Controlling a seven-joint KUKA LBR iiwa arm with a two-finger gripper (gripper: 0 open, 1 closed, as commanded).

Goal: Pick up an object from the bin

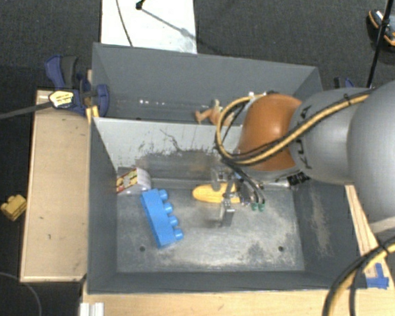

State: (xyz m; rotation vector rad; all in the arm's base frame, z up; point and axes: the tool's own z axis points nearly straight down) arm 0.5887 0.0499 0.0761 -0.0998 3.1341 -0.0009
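Here the gripper [226, 214] hangs low at the middle of the bin [272, 238]. The yellow banana-like toy [206, 195] lies just to its upper left, long axis running left to right across the frame, right end seemingly tucked beneath the gripper. Whether the gripper is spread or closed I cannot tell. A blue brick [161, 217] lies further left.

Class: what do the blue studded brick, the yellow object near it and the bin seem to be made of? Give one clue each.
Blue brick: likely moulded plastic, smooth, even colour, round studs. Yellow object: perhaps plastic or rubber; smooth, faintly glossy. Bin: grey metal, matt, floor scuffed and scratched.
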